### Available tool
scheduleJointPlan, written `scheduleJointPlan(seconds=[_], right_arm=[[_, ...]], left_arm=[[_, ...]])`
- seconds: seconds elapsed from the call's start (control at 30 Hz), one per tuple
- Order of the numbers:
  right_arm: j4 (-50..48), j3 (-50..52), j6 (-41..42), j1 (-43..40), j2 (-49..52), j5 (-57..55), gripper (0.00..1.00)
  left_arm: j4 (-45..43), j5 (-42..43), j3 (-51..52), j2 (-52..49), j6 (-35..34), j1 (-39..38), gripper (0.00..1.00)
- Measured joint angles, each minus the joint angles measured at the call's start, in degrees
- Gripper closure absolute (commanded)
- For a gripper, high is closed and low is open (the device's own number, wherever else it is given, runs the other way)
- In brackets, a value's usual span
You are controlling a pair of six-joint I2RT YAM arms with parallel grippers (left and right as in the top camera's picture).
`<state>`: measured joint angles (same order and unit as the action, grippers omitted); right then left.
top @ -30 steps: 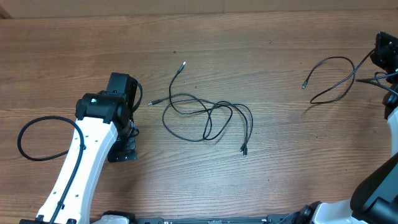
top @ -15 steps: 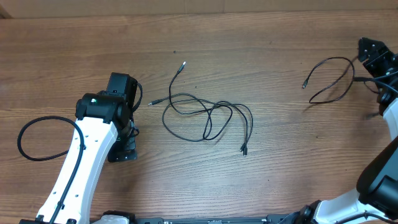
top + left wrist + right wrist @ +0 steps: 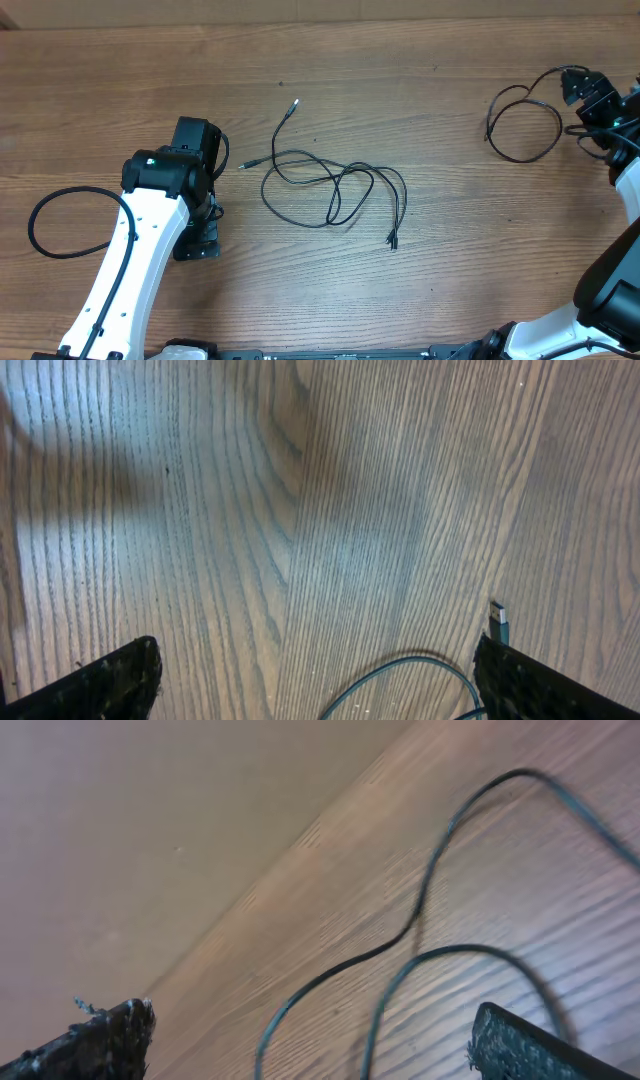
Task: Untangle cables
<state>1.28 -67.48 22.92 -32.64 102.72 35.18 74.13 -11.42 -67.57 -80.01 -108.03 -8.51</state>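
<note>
Right fingers (image 3: 95, 1045): spread wide and clamped on nothing; only their two dark tips show, at the lower corners of the wrist view.
Single cable (image 3: 425, 905): in that view two of its thin strands cross the gap between the right fingers, one curving above the other. Whether either strand touches a finger I cannot tell.
Single cable from overhead: a rounded loop at the far right of the surface (image 3: 420, 290). Its far end runs up to the right fingers and the loop spreads out to their left.
Left fingers (image 3: 105, 685): also wide apart, holding nothing, looking onto the wood grain.
Plug tip (image 3: 497, 622): small and silvery, lying on the wood just beside the finger at the right of that view. A curve of thin cord sits low in the gap between the two tips.
Tangled cables (image 3: 344, 176): a loose knot of overlapping loops in the middle of the surface, to the right of the left arm (image 3: 130, 260) and well apart from the single cable.
Free ends: one silvery tip (image 3: 296, 101) reaches toward the far side. Another (image 3: 243, 165) points left toward the left arm. Two dark ends (image 3: 392, 242) lie side by side on the near side.
</note>
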Motion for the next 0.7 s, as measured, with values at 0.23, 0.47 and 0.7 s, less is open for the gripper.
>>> scheduleJointPlan(seconds=[0.23, 0.47, 0.7], right_arm=[[2.29, 0.00, -0.20, 0.72, 0.00, 13.92, 0.00], [14.16, 0.00, -7.74, 6.86, 0.00, 16.15, 0.00], [21.14, 0.00, -17.11, 18.84, 0.00, 4.70, 0.00]], left_arm=[[-0.02, 0.02, 0.00, 0.00, 0.00, 0.00, 0.00], [0.02, 0.02, 0.00, 0.00, 0.00, 0.00, 0.00], [0.00, 0.02, 0.00, 0.02, 0.00, 0.00, 0.00]])
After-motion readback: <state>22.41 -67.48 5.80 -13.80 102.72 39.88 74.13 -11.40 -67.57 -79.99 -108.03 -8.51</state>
